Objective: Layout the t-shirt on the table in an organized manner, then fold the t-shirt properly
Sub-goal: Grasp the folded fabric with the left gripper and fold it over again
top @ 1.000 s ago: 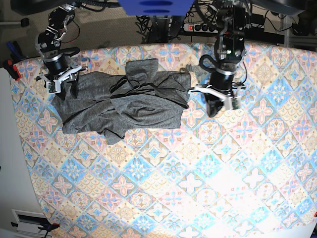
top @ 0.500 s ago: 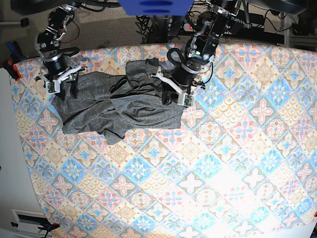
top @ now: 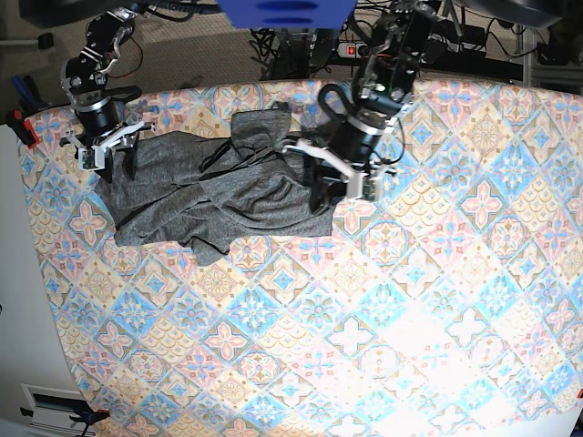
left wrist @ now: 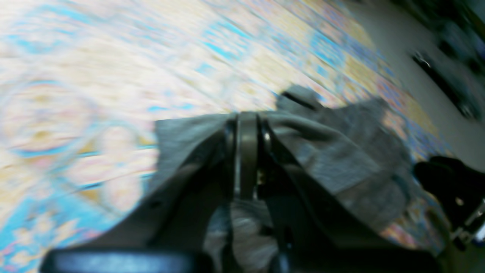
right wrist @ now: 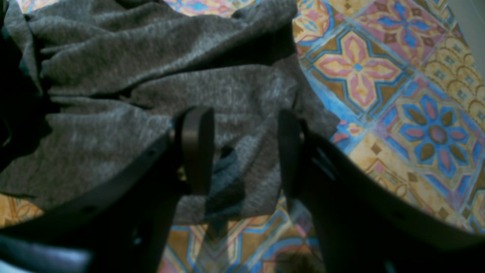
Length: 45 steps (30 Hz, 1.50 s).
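Note:
The charcoal-grey t-shirt [top: 219, 196] lies crumpled across the far left part of the patterned table [top: 364, 319]. At the shirt's right edge my left gripper [top: 335, 194] is raised above the cloth. The blurred left wrist view shows that gripper [left wrist: 247, 125] shut above the t-shirt [left wrist: 329, 159], which lies on the table. My right gripper [top: 114, 164] hangs over the shirt's far left corner. In the right wrist view it [right wrist: 242, 151] stands open, its fingers [right wrist: 197, 148] astride the t-shirt [right wrist: 151, 76] near its edge on the table [right wrist: 416, 132].
Beyond the table's far edge lie a power strip and cables [top: 364, 50], with a blue object [top: 282, 11] at the top. A red clamp [top: 23, 127] sits at the table's left edge. Bare patterned cloth fills the near and right parts.
My left arm swung left from bare table to the shirt's right edge, then drew back a little right and nearer. The right arm shifted slightly toward the far edge.

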Each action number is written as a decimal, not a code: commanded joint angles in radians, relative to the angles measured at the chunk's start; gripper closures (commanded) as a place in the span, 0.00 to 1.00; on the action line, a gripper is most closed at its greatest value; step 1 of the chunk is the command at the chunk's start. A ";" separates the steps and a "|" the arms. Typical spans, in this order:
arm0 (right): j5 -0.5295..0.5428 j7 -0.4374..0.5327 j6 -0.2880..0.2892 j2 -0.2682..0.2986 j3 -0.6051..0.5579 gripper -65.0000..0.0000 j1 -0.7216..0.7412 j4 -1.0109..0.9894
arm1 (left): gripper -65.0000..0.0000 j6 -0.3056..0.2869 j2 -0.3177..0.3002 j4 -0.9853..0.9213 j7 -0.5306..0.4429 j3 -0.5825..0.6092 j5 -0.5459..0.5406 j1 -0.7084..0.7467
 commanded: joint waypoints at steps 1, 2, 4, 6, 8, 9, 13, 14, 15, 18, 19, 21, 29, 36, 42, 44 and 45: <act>0.019 0.029 0.002 0.011 0.004 0.60 0.003 0.014 | 1.00 -0.008 0.005 0.008 -0.014 -0.025 -0.002 0.009; 0.019 0.029 0.002 0.011 0.004 0.60 0.003 0.014 | 1.00 -0.008 0.005 -0.006 -0.014 -0.046 -0.001 0.016; 0.019 0.029 0.002 0.011 0.004 0.60 0.003 0.014 | 1.00 -0.009 0.005 -0.055 -0.014 -0.066 -0.002 0.020; 0.019 0.029 0.002 0.011 0.004 0.60 0.003 0.014 | 1.00 -0.014 0.005 -0.104 -0.014 -0.063 -0.001 0.016; 0.019 0.029 0.002 0.011 0.004 0.60 0.003 0.014 | 1.00 -0.015 0.008 -0.164 -0.014 -0.045 -0.001 0.012; 0.019 0.029 0.002 0.011 0.004 0.60 0.003 0.014 | 1.00 -0.015 0.009 -0.192 -0.014 -0.032 -0.002 0.005; 0.019 0.029 0.002 0.011 0.004 0.60 0.003 0.014 | 1.00 -0.015 0.013 -0.281 -0.014 0.024 -0.009 -0.044; 0.019 0.029 0.002 0.013 0.006 0.60 0.003 0.014 | 1.00 -0.015 0.013 -0.295 -0.014 0.052 -0.009 -0.055; 0.019 0.029 0.002 0.014 0.006 0.60 0.003 0.014 | 1.00 -0.015 0.013 -0.298 -0.014 0.081 -0.009 -0.069; 0.019 0.029 0.002 0.014 0.006 0.60 0.003 0.014 | 1.00 -0.012 0.013 -0.301 -0.014 0.182 -0.009 -0.101; 0.019 0.029 0.002 0.014 0.006 0.60 0.003 0.014 | 1.00 -0.009 0.014 -0.301 -0.014 0.209 -0.007 -0.110; 0.019 0.029 0.002 0.014 0.006 0.60 0.003 0.014 | 1.00 -0.009 0.016 -0.302 -0.014 0.275 -0.007 -0.141; 0.019 0.029 0.002 0.016 0.006 0.60 0.003 0.014 | 1.00 -0.009 0.098 -0.517 0.077 0.462 -0.012 -0.282; 0.019 0.029 0.002 0.016 0.006 0.60 0.003 0.014 | 1.00 -0.017 0.065 -0.354 0.097 0.479 -0.012 -0.290; 0.022 0.029 0.002 0.013 0.006 0.60 0.009 0.014 | 1.00 -0.017 -0.030 -0.169 0.097 0.471 -0.012 -0.287; 0.023 0.029 0.002 0.013 0.007 0.60 0.009 0.014 | 1.00 -0.009 -0.067 -0.150 0.098 0.457 -0.012 -0.291; 0.023 0.029 0.002 0.013 0.019 0.60 0.009 0.014 | 1.00 -0.009 -0.078 -0.153 0.103 0.440 -0.012 -0.293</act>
